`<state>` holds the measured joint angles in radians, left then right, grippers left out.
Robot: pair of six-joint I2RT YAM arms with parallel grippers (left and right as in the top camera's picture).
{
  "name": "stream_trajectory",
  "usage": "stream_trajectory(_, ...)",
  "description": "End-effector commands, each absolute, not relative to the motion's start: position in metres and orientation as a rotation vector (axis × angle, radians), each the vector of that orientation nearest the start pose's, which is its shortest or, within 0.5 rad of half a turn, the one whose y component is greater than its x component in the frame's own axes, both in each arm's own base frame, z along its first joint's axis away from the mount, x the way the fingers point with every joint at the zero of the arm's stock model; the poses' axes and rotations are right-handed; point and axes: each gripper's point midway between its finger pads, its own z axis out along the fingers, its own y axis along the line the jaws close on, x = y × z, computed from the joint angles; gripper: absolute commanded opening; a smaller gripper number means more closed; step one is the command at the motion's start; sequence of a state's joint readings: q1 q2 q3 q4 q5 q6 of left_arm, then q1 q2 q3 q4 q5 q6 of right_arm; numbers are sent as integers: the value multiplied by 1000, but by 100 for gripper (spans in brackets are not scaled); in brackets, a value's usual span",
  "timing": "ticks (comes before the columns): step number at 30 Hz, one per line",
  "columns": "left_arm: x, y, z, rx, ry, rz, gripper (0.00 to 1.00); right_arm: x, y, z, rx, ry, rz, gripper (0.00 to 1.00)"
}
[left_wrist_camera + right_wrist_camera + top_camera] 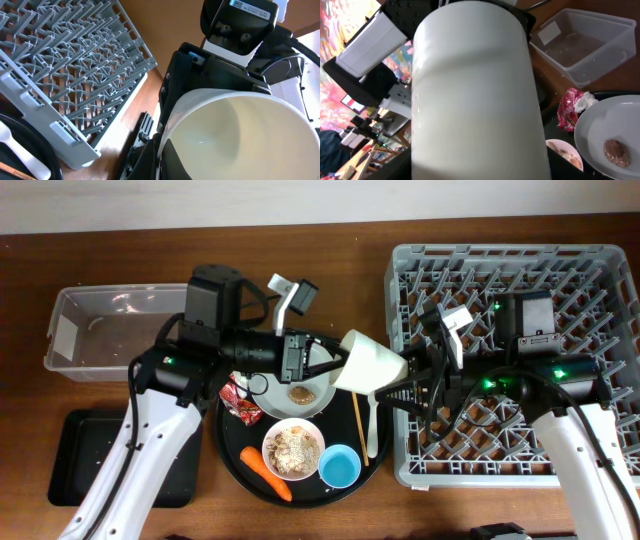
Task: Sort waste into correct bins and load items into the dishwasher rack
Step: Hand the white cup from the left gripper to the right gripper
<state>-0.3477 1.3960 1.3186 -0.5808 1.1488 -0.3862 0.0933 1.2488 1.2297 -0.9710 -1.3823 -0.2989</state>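
Tilting white cup (372, 360): left gripper (340, 363) is pinching its rim, jaws fully closed
Right gripper (405, 375): is flanking the cup; grasp cannot be told
White bowl (266, 448): is holding beige scraps (295, 450)
Plate (275, 402): is carrying a brown scrap (300, 393)

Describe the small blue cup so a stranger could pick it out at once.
Find the large round black tray in the middle of the table, left of the grey rack. On its edge nearest the robot, just right of the white bowl of scraps, stands the small blue cup. It is the only blue thing there, mouth up.
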Motion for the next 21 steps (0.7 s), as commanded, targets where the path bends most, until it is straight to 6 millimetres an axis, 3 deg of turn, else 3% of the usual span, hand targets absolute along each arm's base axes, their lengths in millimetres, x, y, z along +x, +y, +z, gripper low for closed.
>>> stream_trajectory(1, 269, -262, 327, 630, 2148, -1619, 1, 218, 194, 341, -891, 1799, 1606, 57)
stream_trajectory(6, 269, -262, 327, 629, 2149, -1619, 1, 218, 194, 341, -891, 1799, 1605, 56)
stream_trajectory(10, 269, -262, 327, 628, 2152, -1621, 1, 220, 194, 342, -898, 1790, 1595, 73)
stream_trajectory(21, 270, -261, 322, 608, 2178, -1598, 1, 231, 195, 350, -887, 1770, 1582, 71)
